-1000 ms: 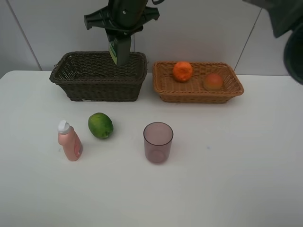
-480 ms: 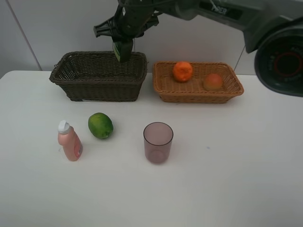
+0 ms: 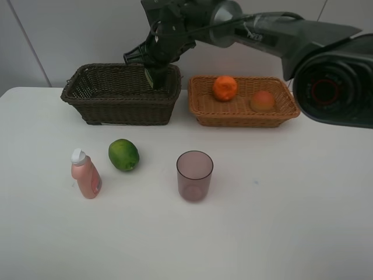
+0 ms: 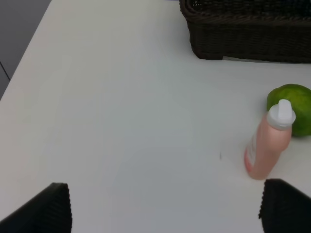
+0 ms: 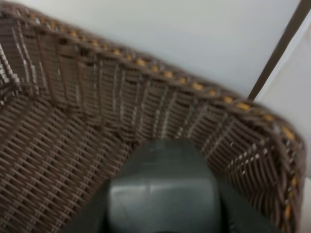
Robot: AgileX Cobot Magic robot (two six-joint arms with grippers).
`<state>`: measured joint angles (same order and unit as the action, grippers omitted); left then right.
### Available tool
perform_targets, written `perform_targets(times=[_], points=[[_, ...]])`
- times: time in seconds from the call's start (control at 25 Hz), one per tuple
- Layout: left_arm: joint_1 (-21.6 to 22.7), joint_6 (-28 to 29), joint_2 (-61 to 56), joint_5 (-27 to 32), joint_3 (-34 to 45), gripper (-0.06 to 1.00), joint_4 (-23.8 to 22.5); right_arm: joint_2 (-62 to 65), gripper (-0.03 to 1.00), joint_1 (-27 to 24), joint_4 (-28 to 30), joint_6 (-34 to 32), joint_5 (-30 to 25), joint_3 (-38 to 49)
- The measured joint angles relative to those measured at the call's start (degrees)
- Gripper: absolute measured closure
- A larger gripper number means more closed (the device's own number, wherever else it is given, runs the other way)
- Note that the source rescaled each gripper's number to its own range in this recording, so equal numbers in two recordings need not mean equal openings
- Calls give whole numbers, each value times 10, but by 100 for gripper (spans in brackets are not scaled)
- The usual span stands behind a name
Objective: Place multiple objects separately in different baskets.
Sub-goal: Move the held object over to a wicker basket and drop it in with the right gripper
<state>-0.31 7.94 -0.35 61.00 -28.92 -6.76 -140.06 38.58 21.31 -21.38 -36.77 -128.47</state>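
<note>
My right gripper (image 3: 155, 63) reaches across to the dark brown basket (image 3: 119, 108) and is shut on the dark green bottle (image 3: 152, 76), which hangs low inside the basket's right end. The right wrist view shows the bottle (image 5: 163, 194) close above the woven floor (image 5: 53, 145). The light tan basket (image 3: 245, 120) holds the orange (image 3: 225, 87) and the red-orange peach-like fruit (image 3: 263, 101). The green fruit (image 3: 123, 154), pink bottle (image 3: 86, 176) and purple cup (image 3: 194, 175) stand on the table. My left gripper (image 4: 165, 208) is open, high over the table, left of the pink bottle (image 4: 267, 148).
The white table (image 3: 280, 204) ends at a pale wall behind the baskets. The right arm (image 3: 274, 29) stretches across above the tan basket. In the left wrist view the green fruit (image 4: 297, 104) sits just behind the pink bottle, with the dark basket (image 4: 248, 34) beyond.
The right gripper has lowered the dark green bottle from above the dark basket's rim down into its right end. Everything else stays put.
</note>
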Motion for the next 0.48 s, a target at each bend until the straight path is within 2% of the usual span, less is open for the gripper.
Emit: perform_targets(times=[0.4,0.44,0.48], points=[[0,0,0,0,0,-6,0,-13,97,0,-2,0,0,0],[0,0,0,0,0,-6,0,-13,96,0,-2,0,0,0],[0,0,0,0,0,-6,0,-13,88,0,-2,0,-1,0]])
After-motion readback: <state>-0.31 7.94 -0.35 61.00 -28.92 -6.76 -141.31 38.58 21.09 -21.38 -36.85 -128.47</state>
